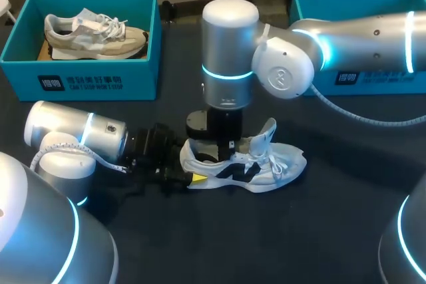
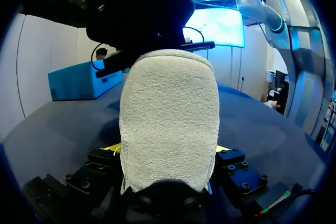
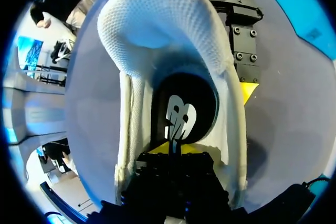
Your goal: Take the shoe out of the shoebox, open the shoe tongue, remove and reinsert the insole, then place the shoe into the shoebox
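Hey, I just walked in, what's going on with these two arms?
The white shoe lies out on the table. The left gripper clamps its heel from behind, while the right gripper reaches down from above into the opening, at the black insole inside. A beige shoe sits in the far left shoebox.

One white shoe [image 1: 279,164], one beige shoe [image 1: 100,36], two blue shoeboxes [image 1: 80,81] [image 1: 379,81], two robot arms [image 1: 73,134] [image 1: 359,41]

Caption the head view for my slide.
Left end effector grips the white shoe by its heel; right end effector is inside its opening.
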Tool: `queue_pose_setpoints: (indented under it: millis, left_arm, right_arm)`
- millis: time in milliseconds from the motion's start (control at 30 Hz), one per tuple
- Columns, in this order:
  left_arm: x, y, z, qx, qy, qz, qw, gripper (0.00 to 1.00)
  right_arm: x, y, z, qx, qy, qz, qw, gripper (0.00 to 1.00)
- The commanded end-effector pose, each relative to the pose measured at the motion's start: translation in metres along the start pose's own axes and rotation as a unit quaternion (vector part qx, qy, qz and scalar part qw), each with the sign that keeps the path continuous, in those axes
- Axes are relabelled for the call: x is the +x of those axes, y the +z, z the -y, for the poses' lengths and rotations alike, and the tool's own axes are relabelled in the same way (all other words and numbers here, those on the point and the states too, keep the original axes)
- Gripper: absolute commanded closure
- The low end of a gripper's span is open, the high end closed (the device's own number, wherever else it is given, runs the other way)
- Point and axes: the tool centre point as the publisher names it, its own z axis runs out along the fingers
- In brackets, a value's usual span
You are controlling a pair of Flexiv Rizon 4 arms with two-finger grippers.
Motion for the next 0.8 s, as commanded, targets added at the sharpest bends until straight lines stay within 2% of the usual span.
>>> queue_pose_setpoints:
  millis: [33,433,800]
  left_arm:
    - [-0.001,0.002,-0.002,-0.001,0.0,0.002,1.0,1.0]
    - [-0.001,0.002,-0.002,-0.001,0.0,0.002,1.0,1.0]
    - [-0.001,0.002,-0.002,-0.001,0.0,0.002,1.0,1.0]
  right_arm:
    - [0.013,-0.002,0.004,-0.006,-0.003,0.005,1.0,1.0]
    - [0.015,-0.037,0.012,-0.004,-0.007,0.011,1.0,1.0]
    - [0.012,-0.049,0.018,-0.006,-0.014,0.021,1.0,1.0]
